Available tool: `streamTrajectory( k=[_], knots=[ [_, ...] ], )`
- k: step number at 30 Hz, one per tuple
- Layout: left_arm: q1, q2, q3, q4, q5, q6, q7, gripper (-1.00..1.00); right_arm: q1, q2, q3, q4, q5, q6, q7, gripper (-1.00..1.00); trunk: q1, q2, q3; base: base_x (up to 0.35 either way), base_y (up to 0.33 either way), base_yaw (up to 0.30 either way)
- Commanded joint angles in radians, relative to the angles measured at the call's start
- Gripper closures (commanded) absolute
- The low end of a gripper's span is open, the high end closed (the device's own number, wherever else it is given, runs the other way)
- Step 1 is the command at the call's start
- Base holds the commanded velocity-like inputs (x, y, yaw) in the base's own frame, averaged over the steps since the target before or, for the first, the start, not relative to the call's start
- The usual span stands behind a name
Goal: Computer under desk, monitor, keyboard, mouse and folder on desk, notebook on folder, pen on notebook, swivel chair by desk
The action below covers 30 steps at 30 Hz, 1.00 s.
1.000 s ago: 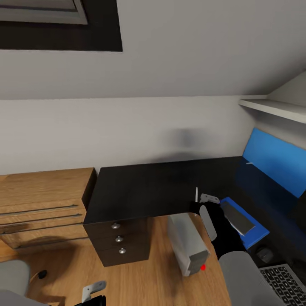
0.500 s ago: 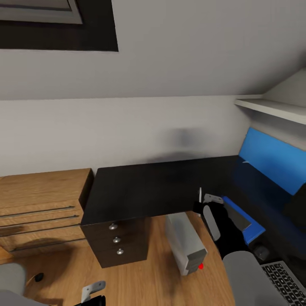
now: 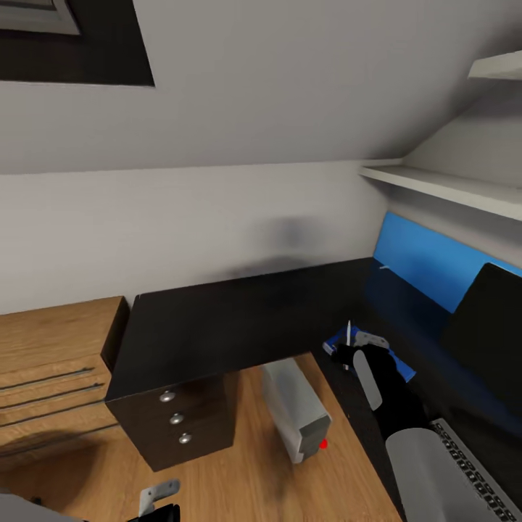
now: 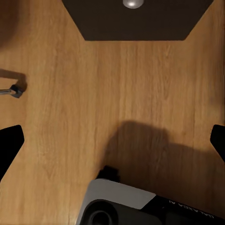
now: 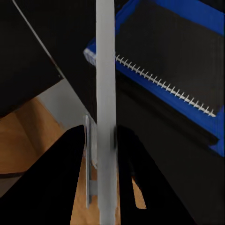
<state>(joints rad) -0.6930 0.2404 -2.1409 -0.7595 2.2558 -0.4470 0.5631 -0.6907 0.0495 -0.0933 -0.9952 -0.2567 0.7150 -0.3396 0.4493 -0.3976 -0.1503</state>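
Your right gripper [image 5: 105,154] pinches the pen [image 5: 106,93] upright above the notebook [image 5: 173,56] on the folder [image 5: 197,11]; your left gripper [image 4: 112,140] gapes wide, empty; "GALAXEA AI" reads upside down on your base

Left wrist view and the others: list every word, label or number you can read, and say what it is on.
Only one text reads.
Pale lettering on the robot's black base: "GALAXEA AI", upside down.
Keyboard keys: legends too small.
Pen, notebook, computer: no markings visible.
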Motion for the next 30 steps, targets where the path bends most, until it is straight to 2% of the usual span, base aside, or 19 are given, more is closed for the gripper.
streamTrajectory(
  k=[1, 7, 14, 26, 30],
  knots=[
    [-0.002, 0.0, -0.004, -0.003, 0.004, -0.006, 0.001, -1.0, -0.001, -0.001, -0.001, -0.001, -0.011, 0.002, -0.007, 1.0, 0.001, -0.002, -0.002, 0.0, 0.0, -0.287],
    [-0.002, 0.0, -0.004, -0.003, 0.004, -0.007, 0.003, -1.0, -0.001, -0.016, -0.001, 0.0, -0.012, -0.002, -0.003, 1.0, 0.001, -0.002, -0.002, 0.0, 0.0, -0.274],
    [-0.002, 0.0, -0.004, -0.003, 0.003, -0.009, 0.002, -1.0, -0.001, -0.03, 0.001, 0.009, -0.007, -0.008, 0.005, 1.0, 0.001, -0.002, -0.002, 0.028, 0.0, -0.037],
    [-0.002, -0.003, -0.01, -0.006, 0.001, -0.012, 0.001, -1.0, -0.001, -0.036, 0.005, 0.023, -0.005, -0.013, 0.008, 1.0, 0.001, -0.002, -0.002, 0.255, 0.0, -0.001],
    [-0.002, -0.004, -0.012, -0.008, 0.0, -0.012, -0.001, -1.0, -0.001, -0.038, 0.008, 0.075, -0.003, -0.024, 0.008, 1.0, 0.001, -0.002, -0.002, 0.133, 0.0, 0.0]
  ],
)
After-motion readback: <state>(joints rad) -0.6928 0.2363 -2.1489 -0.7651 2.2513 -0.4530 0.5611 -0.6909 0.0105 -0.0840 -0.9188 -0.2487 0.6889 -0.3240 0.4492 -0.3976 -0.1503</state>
